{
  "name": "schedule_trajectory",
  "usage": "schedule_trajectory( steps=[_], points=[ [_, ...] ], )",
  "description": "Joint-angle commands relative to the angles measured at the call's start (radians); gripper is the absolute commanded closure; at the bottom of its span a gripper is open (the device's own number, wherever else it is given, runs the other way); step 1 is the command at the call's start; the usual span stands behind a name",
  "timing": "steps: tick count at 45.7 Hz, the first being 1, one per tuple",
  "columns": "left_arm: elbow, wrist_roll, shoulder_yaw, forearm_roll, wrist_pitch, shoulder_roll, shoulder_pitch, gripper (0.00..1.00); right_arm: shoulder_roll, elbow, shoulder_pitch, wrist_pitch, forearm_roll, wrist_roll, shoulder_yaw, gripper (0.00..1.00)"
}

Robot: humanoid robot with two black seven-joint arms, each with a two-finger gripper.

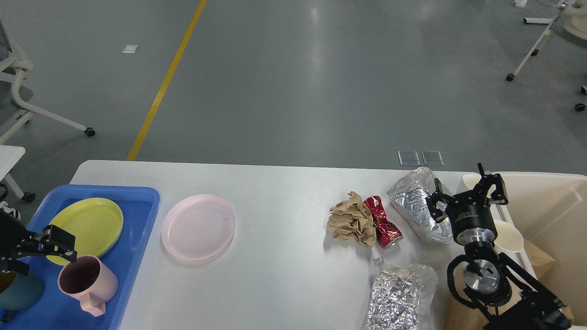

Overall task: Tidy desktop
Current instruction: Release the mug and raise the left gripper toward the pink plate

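The white desktop (284,215) carries a pink plate (198,226), a ball of crumpled brown paper (352,222), a crushed red can (383,221) and two foil bags (415,206) (401,295). At its left end a blue tray (140,201) holds a yellow plate (87,227), an upright pink mug (87,283) and a dark teal cup (18,291). My left gripper (57,245) hovers open just above and left of the mug, holding nothing. My right gripper (467,192) stands open and empty beside the upper foil bag.
A cream bin (550,215) stands off the table's right end, with brown cardboard inside. Two cream paper cups (508,236) (470,181) lie by its rim, close to my right arm. Chair legs on castors stand on the grey floor beyond.
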Motion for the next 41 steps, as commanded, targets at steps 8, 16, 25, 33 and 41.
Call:
schedule_trajectory(
  steps=[8, 16, 25, 33, 41],
  points=[
    [-0.262, 0.091, 0.14, -0.044, -0.02, -0.096, -0.452, 0.06, 0.0, 0.0, 0.0, 0.0, -0.001, 0.0, 0.0, 0.0],
    [-0.354, 0.177, 0.166, -0.287, -0.021, -0.329, -0.628, 0.06, 0.0, 0.0, 0.0, 0.0, 0.001, 0.0, 0.0, 0.0],
    [-0.457, 0.167, 0.12, -0.465, -0.087, -0.521, -0.796, 0.06, 0.0, 0.0, 0.0, 0.0, -0.001, 0.0, 0.0, 0.0],
    [-0.505, 0.167, 0.063, -0.557, -0.097, -0.604, -0.832, 0.06, 0.0, -0.002, 0.0, 0.0, -0.001, 0.0, 0.0, 0.0],
    [-0.506, 0.165, 0.057, -0.612, -0.094, -0.609, -0.836, 0.06, 0.0, -0.002, 0.0, 0.0, -0.001, 0.0, 0.0, 0.0]
  ],
)
